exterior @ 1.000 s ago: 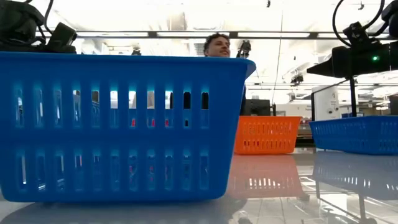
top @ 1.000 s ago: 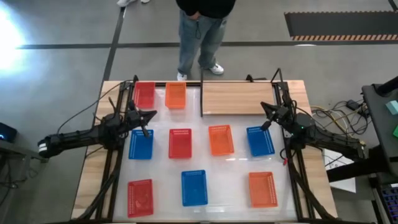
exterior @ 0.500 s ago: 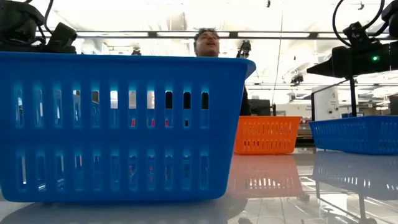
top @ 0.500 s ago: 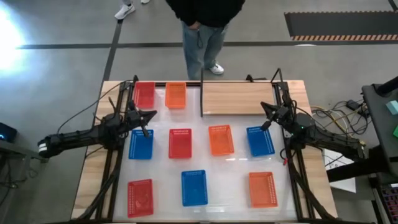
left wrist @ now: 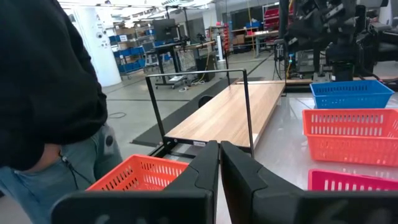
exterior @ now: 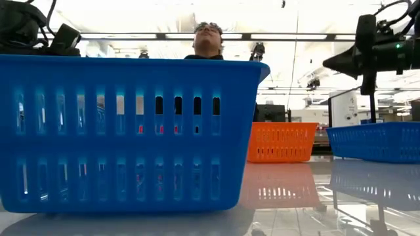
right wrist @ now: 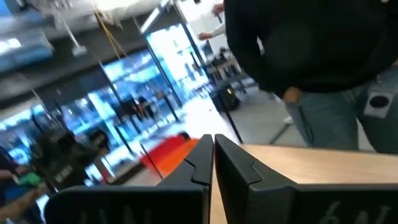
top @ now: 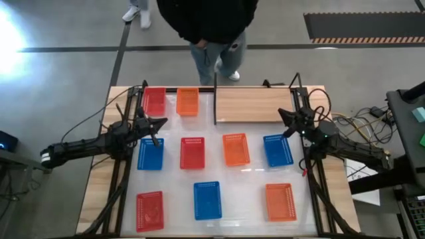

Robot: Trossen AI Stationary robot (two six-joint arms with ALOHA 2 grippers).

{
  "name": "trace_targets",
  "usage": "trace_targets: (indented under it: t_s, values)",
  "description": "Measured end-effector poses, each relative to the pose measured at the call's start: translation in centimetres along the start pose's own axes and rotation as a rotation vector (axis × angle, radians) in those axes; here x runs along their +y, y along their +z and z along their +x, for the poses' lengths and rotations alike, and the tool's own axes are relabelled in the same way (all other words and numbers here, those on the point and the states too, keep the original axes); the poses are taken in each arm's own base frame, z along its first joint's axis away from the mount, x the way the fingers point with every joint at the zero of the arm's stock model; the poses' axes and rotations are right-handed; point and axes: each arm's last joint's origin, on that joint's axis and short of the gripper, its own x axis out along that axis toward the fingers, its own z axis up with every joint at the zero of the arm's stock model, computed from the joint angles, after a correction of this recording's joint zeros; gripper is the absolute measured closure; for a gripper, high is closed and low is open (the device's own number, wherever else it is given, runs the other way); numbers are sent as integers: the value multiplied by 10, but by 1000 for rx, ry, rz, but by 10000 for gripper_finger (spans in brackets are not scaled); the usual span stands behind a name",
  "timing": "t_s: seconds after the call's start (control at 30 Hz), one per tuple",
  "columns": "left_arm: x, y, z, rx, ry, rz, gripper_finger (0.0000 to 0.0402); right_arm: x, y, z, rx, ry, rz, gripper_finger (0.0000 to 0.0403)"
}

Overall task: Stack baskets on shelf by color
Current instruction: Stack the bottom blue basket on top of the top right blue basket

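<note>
Workshop hall around my white surface point(top: 239, 178).
Beyond it lies a grey floor point(top: 80, 26) crossed by a dark line, with a black mat point(top: 362, 25) edged in hazard stripes. A person point(top: 207, 20) in dark top and jeans stands there; bright ceiling lights point(exterior: 164, 16) run overhead.

Left gripper point(left wrist: 219, 163), jaws closed, at six o'clock; shelf point(left wrist: 230, 115) at twelve; orange basket point(left wrist: 140, 174) at eight; orange basket point(left wrist: 350, 134) and blue basket point(left wrist: 350, 93) at three; person point(left wrist: 43, 93) at nine.
</note>
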Motion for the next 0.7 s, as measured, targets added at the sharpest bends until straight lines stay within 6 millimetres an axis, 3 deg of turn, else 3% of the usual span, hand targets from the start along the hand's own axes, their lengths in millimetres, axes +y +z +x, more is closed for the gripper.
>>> trace_targets:
  t_s: [0.17, 0.33, 0.53, 0.7]
  values:
    - [0, 0, 0, 0, 0, 0, 401, 2, 6, 0, -58, 13, -88, 394]
    - [0, 0, 0, 0, 0, 0, 401, 5, 13, 0, -134, 47, -46, 394]
    - [0, 0, 0, 0, 0, 0, 401, 20, 23, 0, -158, 355, -168, 394]
    - [0, 0, 0, 0, 0, 0, 401, 37, 36, 7, -46, 397, -273, 394]
